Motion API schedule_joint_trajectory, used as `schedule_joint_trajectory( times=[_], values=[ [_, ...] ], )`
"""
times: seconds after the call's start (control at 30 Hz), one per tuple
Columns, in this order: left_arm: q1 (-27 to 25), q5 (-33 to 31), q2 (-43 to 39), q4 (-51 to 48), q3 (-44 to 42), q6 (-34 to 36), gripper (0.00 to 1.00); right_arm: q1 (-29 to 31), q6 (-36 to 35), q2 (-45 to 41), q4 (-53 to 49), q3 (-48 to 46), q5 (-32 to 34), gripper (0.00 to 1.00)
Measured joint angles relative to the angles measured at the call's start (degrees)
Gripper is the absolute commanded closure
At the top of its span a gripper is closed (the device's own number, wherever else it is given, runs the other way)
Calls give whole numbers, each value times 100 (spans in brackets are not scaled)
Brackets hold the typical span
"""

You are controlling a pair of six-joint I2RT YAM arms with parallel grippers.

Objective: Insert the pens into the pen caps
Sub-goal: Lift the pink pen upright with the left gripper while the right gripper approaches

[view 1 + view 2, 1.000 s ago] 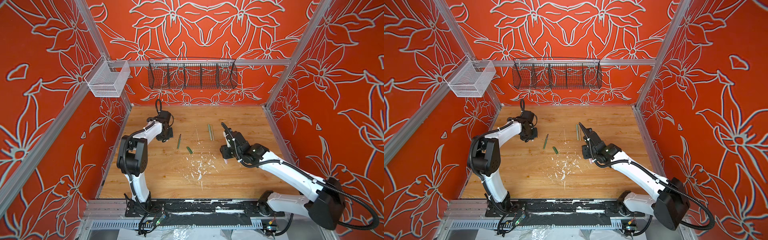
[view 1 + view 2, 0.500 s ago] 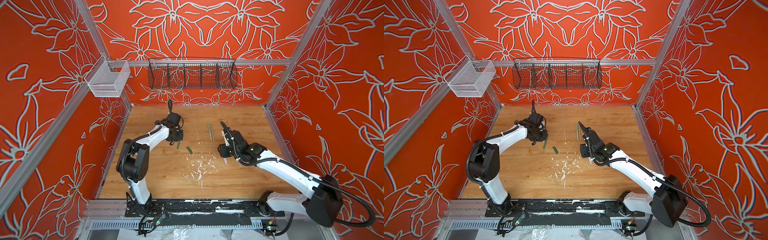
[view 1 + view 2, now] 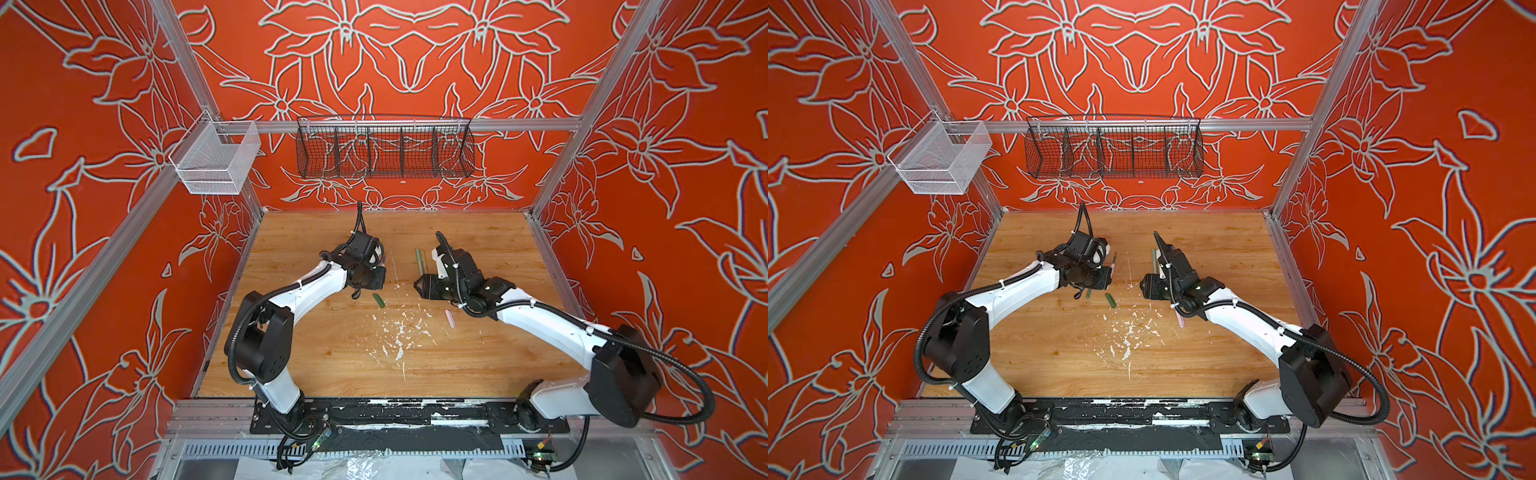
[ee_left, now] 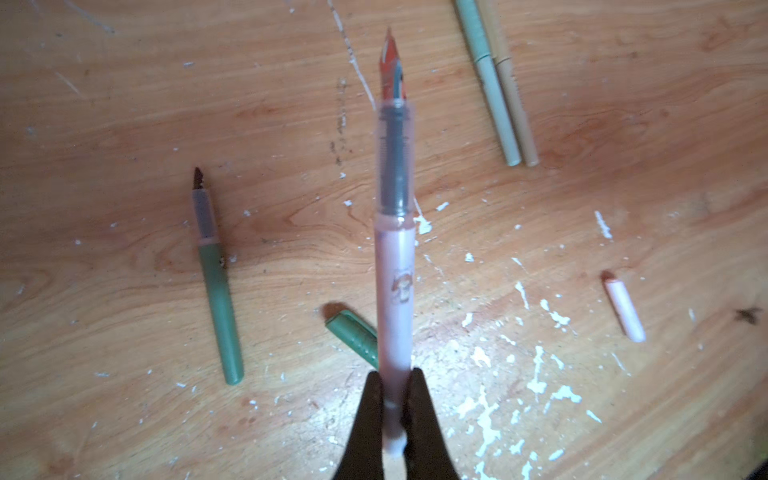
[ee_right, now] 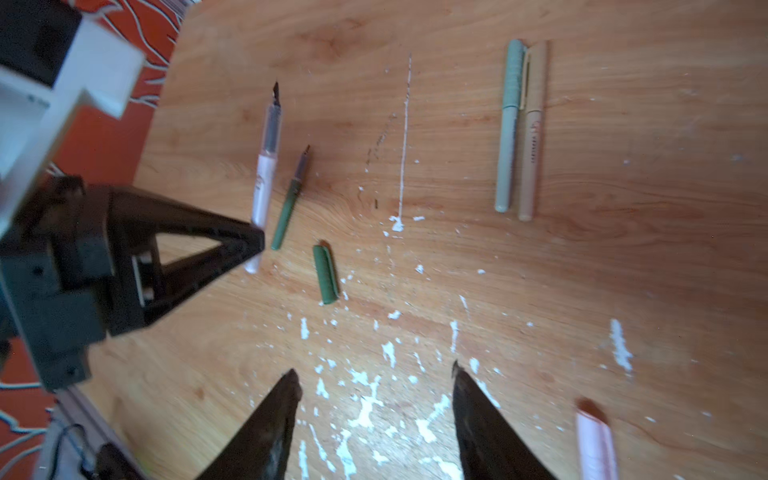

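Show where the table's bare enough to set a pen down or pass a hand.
Bare: the far strip of table along the back wall, and the near strip between the flecks and the base rail. Crowded: the middle band, with green pen, green cap, pink cap, capped pair, right gripper, and left gripper shut on the pink pen.

The wooden table (image 3: 332,365), spattered with white paint flecks (image 3: 399,332), bears a bare dark green pen (image 4: 216,286), a dark green cap (image 5: 325,274) near it, a pink cap (image 4: 624,309) apart, and a capped light green pen (image 5: 508,137) touching a tan pen (image 5: 532,137).
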Motion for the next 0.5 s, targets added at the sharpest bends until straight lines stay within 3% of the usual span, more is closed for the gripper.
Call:
schedule_joint_trajectory(
  times=[0.5],
  values=[
    [-197,398,-262,356,-142,0,100,-28,767,1043,1163,787,-964,43]
  ],
)
